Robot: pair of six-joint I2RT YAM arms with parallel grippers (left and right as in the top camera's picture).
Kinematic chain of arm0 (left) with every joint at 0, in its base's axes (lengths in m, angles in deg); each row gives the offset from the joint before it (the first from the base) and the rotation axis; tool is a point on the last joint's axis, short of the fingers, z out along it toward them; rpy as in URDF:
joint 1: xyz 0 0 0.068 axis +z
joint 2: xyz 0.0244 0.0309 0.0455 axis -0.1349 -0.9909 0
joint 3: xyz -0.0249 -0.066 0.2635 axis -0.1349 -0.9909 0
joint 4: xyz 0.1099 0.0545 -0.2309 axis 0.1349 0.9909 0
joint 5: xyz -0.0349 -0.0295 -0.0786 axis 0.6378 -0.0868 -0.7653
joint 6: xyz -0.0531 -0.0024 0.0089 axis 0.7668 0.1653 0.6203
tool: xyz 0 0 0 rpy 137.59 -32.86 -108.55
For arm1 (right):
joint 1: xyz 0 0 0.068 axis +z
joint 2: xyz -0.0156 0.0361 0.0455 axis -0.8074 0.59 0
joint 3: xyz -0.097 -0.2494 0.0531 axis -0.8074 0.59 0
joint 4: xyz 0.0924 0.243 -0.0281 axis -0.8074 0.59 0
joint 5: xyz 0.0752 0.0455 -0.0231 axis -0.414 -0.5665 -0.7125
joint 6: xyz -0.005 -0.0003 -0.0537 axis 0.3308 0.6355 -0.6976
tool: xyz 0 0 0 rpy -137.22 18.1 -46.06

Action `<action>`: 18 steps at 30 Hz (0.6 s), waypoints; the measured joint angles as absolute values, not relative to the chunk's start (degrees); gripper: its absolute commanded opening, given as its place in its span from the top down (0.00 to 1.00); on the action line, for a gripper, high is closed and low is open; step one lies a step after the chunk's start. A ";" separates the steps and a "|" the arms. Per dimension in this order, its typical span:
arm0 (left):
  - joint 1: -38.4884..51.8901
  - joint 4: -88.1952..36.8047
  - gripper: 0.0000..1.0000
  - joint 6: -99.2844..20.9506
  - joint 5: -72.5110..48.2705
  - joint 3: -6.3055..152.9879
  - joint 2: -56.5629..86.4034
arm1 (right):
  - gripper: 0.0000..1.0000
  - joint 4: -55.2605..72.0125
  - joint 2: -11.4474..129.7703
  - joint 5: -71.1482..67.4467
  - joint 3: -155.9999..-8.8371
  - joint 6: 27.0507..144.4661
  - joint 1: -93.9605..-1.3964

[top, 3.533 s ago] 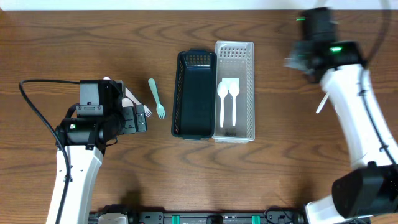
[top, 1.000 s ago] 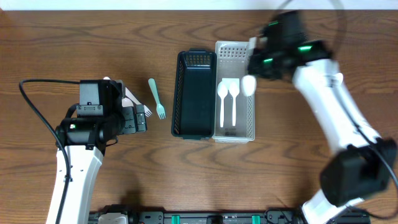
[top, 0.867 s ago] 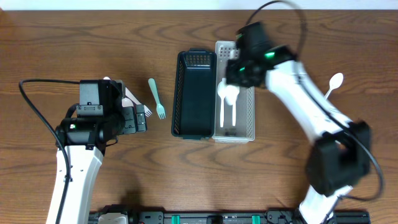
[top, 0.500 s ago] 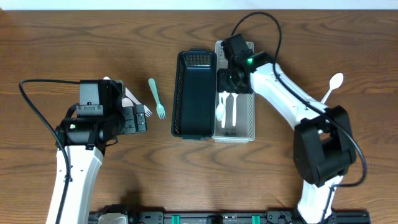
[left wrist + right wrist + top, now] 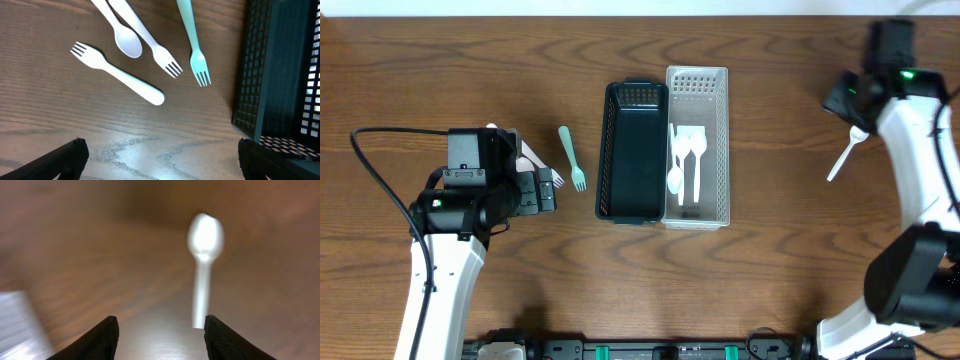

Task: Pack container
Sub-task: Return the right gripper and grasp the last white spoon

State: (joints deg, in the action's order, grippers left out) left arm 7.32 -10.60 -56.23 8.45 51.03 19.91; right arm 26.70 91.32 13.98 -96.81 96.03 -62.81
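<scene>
- Right pincer (image 5: 160,324): fingers about half open, holding nothing
- White spoon (image 5: 202,265) lies on the counter (image 5: 100,270) just ahead of it, nearer its right finger
- Left pincer (image 5: 160,150): spread wide, holding nothing; teal fork (image 5: 192,40) ahead, dark basket (image 5: 265,75) to its right, white basket (image 5: 698,80) beyond
</scene>
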 measured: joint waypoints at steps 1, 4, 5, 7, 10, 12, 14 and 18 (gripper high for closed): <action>7.32 -10.58 0.02 -56.23 8.47 51.03 19.91 | 0.48 26.81 92.44 13.74 -95.87 96.42 -64.80; 7.32 -10.60 0.02 -56.23 8.47 51.03 19.91 | 0.51 27.18 96.88 11.25 -93.51 97.54 -69.83; 7.32 -10.58 0.02 -56.23 8.45 51.03 19.91 | 0.50 27.32 98.32 10.36 -93.10 97.78 -70.97; 7.32 -10.58 0.02 -56.23 8.45 51.03 19.91 | 0.47 27.03 101.20 8.85 -92.48 98.19 -72.65; 7.32 -10.60 0.02 -56.23 8.45 51.03 19.91 | 0.47 25.22 103.94 7.60 -92.42 98.41 -73.26; 7.32 -10.60 0.02 -56.23 8.45 51.03 19.91 | 0.46 23.51 105.20 6.95 -92.42 98.44 -73.28; 7.32 -10.60 0.02 -56.23 8.47 51.03 19.91 | 0.46 22.16 106.32 6.62 -92.42 98.41 -73.28; 7.32 -10.58 0.02 -56.23 8.47 51.03 19.91 | 0.45 19.77 108.28 6.09 -92.42 98.44 -73.28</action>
